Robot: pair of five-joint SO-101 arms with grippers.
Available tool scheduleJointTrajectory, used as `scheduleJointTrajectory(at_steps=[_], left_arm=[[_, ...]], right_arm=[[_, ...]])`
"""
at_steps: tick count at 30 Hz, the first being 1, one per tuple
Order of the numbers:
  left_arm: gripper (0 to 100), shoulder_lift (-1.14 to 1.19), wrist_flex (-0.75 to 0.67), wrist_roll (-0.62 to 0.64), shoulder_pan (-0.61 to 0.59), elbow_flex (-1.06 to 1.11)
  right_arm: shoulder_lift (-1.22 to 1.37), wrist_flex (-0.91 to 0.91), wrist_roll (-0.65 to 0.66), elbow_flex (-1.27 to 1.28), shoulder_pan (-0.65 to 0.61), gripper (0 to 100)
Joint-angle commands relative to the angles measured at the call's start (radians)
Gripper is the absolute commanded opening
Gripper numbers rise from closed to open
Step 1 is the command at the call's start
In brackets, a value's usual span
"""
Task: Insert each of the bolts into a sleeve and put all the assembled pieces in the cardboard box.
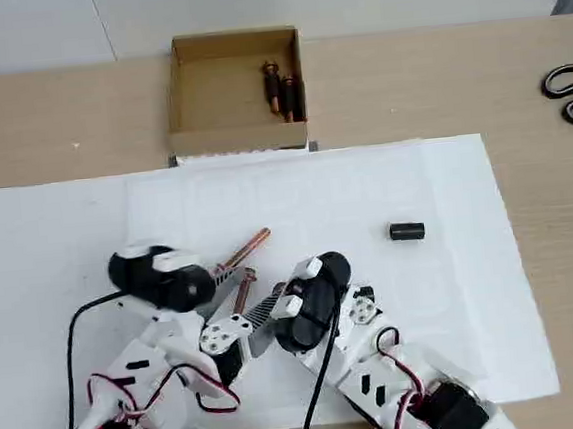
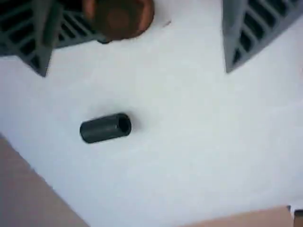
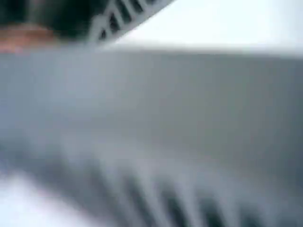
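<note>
Left gripper gapes wide, a bolt by one finger; right gripper: cannot tell. Sleeve lies on paper; two assembled pieces in box

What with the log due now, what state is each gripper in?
Left gripper: jaws open, a bolt close beside one.
Right gripper: cannot be told.

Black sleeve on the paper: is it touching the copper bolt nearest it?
Apart. The high view shows the sleeve lying alone on the white paper, with bare paper between it and the bolt. The left wrist view shows the gap too.
</note>
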Motion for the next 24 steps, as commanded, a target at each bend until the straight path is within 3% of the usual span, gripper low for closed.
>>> scheduleJointTrajectory(at_steps=[1, 4, 8, 13, 17, 21, 24], left_arm=[[23, -0.002, 0.002, -0.002, -0.009, -0.081], [18, -0.003, 0.002, -0.003, -0.084, -0.094], [0, -0.005, 0.002, -0.008, -0.253, -0.084], [1, -0.008, -0.003, -0.160, -0.407, 0.058], [1, -0.008, -0.075, -0.170, -0.520, 0.179], [1, -0.008, -0.150, -0.170, -0.548, 0.305], [1, -0.008, -0.155, -0.172, -0.548, 0.384]], right_arm=[[-0.007, -0.027, 0.008, 0.005, 0.002, 0.2], [-0.007, -0.027, 0.008, 0.006, 0.002, 0.2], [-0.007, -0.025, 0.008, 0.011, 0.025, 0.2], [-0.001, -0.025, 0.008, 0.040, 0.159, 0.2], [-0.001, -0.024, 0.006, 0.084, 0.285, 0.2], [-0.001, -0.024, -0.003, 0.112, 0.435, 0.2], [0.001, -0.027, 0.003, 0.104, 0.464, 0.2]])
